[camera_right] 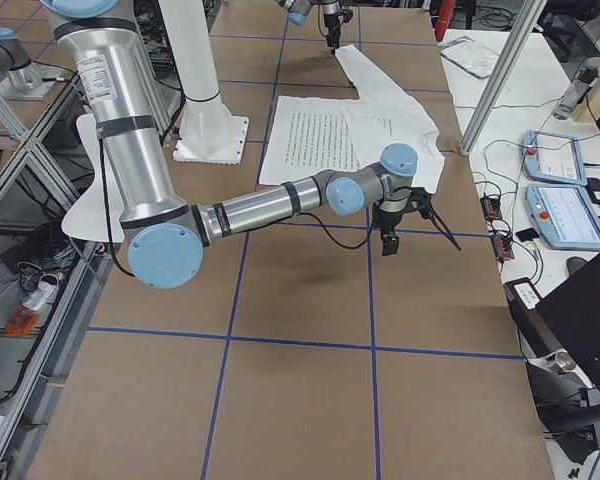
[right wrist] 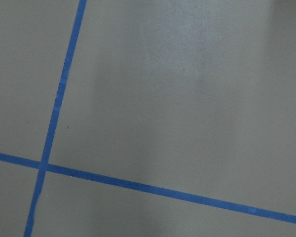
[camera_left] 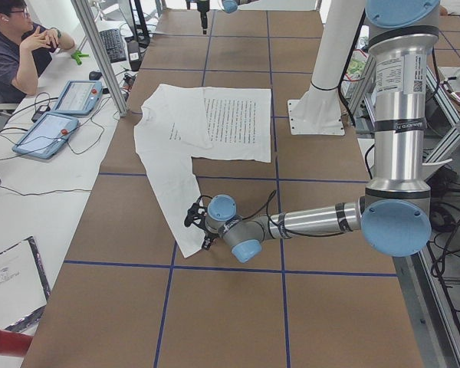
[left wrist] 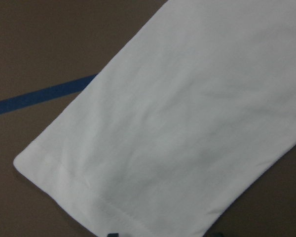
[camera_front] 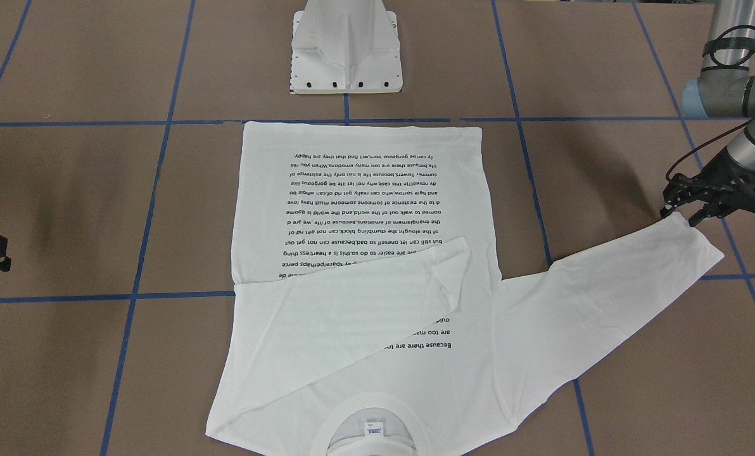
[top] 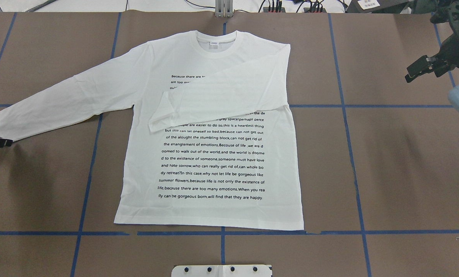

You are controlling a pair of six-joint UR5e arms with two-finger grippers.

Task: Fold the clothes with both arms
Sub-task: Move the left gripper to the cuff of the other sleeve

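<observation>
While it lies flat on the brown matte table (top: 387,173), the white long-sleeved T-shirt (top: 214,161) shows its printed side up. Its long axis runs straight out from the robot, roughly along the blue tape lines (top: 345,115). The ribbed round collar (top: 217,40) points away from the robot toward the far edge. The straight hem (top: 210,223) lies nearest the white pedestal base (camera_front: 346,50). The black block of printed text (top: 214,165) reads upright from the robot's side.

The sleeve on the robot's right (top: 221,96) is folded in across the chest. It covers part of the upper lines of text, and its cuff points toward the robot's left.

The other sleeve (top: 60,100) stretches out over the table to the robot's left and slants back toward the robot. Its cuff (left wrist: 89,197) ends at the left gripper (camera_front: 679,214).

That black two-finger gripper sits low at the cuff's end with its jaws spread apart. The left wrist view shows only two dark tips at the bottom edge, one on each side of the cuff's stitched hem. The jaws hold nothing, and I cannot tell whether they touch the cloth.

The right gripper (top: 412,73) hangs over bare table well apart from the shirt, near the far right corner. Its fingers are parted and empty. The right wrist view shows only the table and crossing tape.
</observation>
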